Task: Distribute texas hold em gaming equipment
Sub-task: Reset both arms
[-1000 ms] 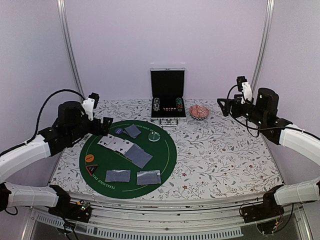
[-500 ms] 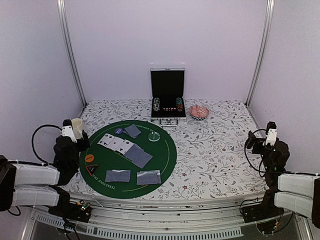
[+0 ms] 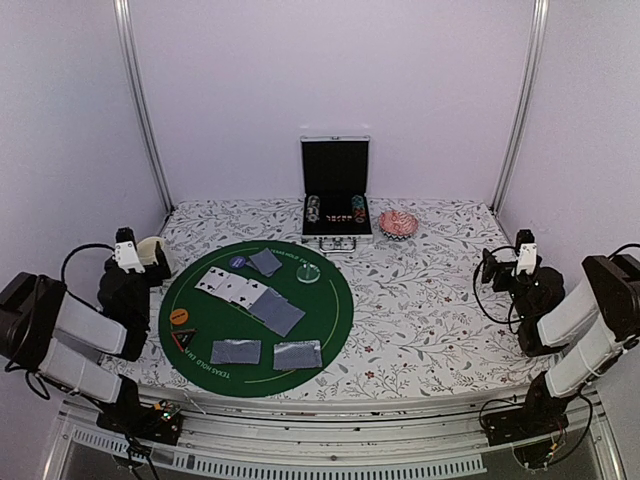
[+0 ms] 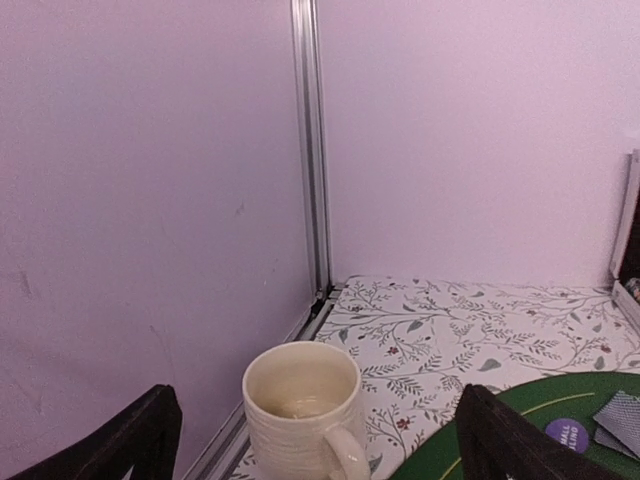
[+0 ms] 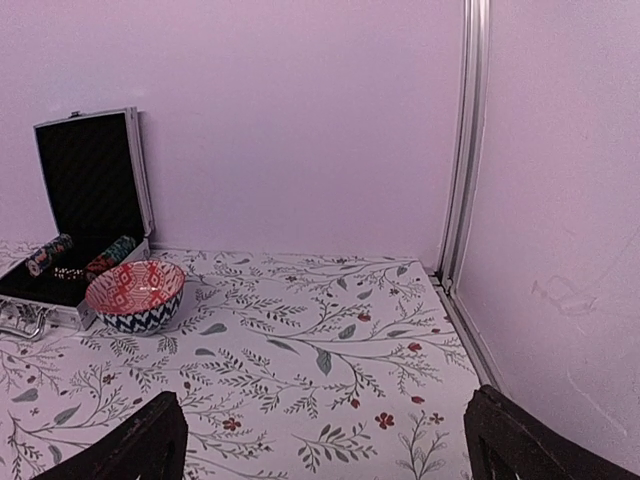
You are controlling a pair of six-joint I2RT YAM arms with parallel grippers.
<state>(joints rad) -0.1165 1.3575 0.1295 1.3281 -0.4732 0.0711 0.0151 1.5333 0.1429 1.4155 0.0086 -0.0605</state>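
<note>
Presently, the big round green felt mat [image 3: 335,305] is laid on the floral table [image 3: 450,310], toward its 9 o'clock half. On the mat, read from its centre: a row of white face-up cards [image 3: 232,288] is set at 10 o'clock; a stack of grey-blue backs [image 3: 277,312] is placed just beside the centre, touching that row; one face-down card [image 3: 265,262] is found at 12 o'clock; two more, the left card [image 3: 236,351] and the right card [image 3: 298,355], are set side by side but apart at 7 and 5 o'clock. A dark blue disc [image 3: 237,262] is seen at 11 o'clock, a pale disc [image 3: 310,274] at 1 o'clock, an orange disc [image 3: 179,316] at 9 o'clock, and a black triangular marker [image 3: 184,339] at 8 o'clock. An open metal case [image 3: 336,190] is stood at the table's 12 o'clock, with a patterned bowl [image 3: 398,223] just beside it at its 3 o'clock. A white mug [image 4: 303,408] is stood upright off the mat's 10 o'clock rim. The left gripper [image 4: 318,445] is held facing the mug, its fingers [image 4: 150,435] spread wide and nothing held. The right gripper [image 5: 325,445] is kept at the table's 3 o'clock edge, its fingers [image 5: 505,440] likewise wide and empty.
</note>
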